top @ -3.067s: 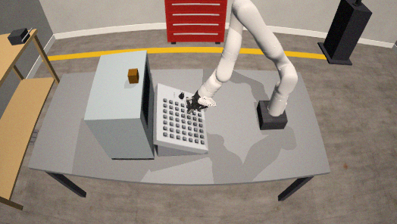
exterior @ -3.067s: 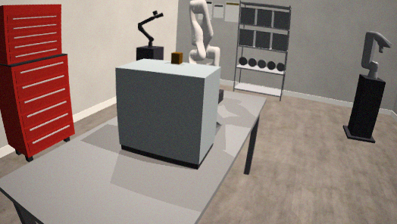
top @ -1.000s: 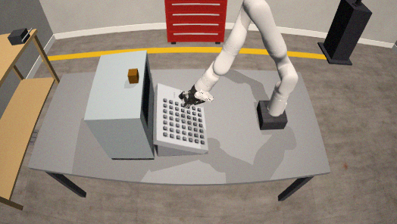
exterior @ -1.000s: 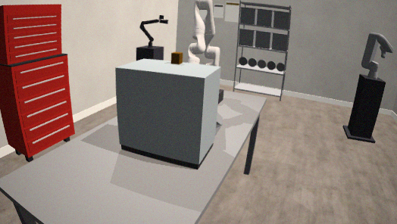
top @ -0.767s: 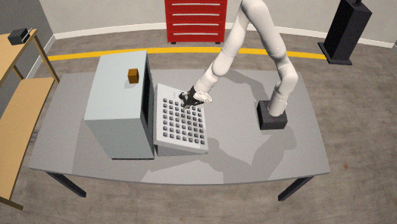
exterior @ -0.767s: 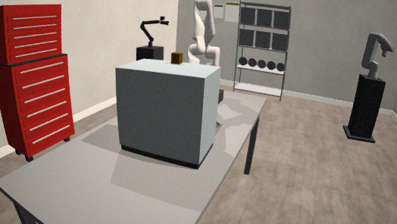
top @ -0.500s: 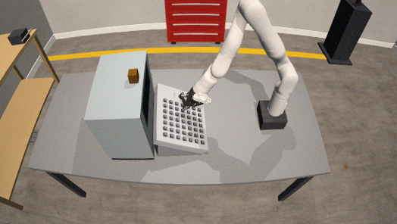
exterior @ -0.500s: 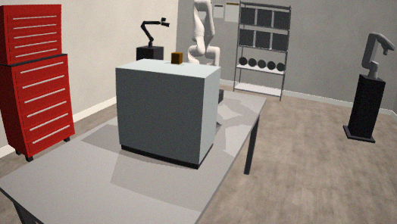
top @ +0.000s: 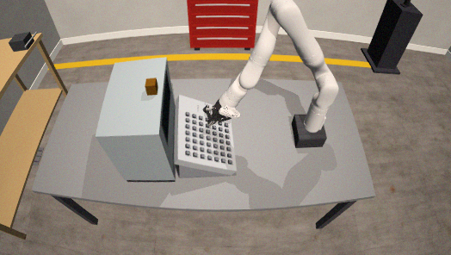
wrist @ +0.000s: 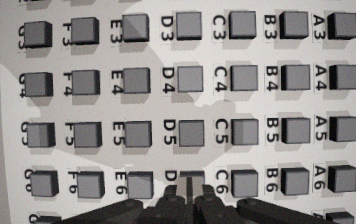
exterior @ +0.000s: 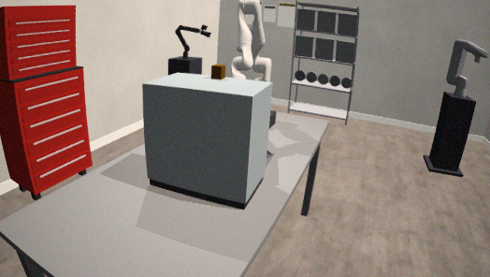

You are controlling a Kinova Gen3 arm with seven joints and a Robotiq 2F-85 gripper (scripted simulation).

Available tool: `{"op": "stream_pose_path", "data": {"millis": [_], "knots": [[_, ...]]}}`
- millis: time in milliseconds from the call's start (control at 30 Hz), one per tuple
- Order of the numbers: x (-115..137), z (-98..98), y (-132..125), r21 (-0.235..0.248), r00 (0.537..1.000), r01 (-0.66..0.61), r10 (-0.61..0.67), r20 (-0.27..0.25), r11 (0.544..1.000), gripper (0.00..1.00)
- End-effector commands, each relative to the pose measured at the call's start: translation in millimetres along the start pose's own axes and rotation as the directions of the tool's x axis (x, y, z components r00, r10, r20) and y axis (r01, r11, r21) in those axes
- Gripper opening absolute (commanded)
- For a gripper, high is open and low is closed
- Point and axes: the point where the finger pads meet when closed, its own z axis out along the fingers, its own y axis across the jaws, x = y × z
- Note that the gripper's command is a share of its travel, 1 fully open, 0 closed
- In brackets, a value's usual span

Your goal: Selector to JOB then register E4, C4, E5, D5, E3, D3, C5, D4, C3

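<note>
Testing keys in TEACH seems the step in hand; the end effector [top: 211, 118] [wrist: 189, 192], fingers together and empty, is at D6 [wrist: 192, 175], contact unclear; the keypad [top: 184, 102] [wrist: 107, 55] sits right of the cabinet [top: 133, 110] [exterior: 198, 134]; next, confirm which key registers.
</note>
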Motion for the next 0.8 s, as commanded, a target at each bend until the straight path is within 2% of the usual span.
{"op": "stream_pose_path", "data": {"millis": [0, 767], "knots": [[0.6, 0.6, 3.7, -0.008, 1.000, 0.005, -0.005, -0.001, 1.000, 0.10], [0.5, 5.6, 4.2, -0.009, 1.000, 0.005, -0.005, -0.001, 1.000, 0.10]]}}
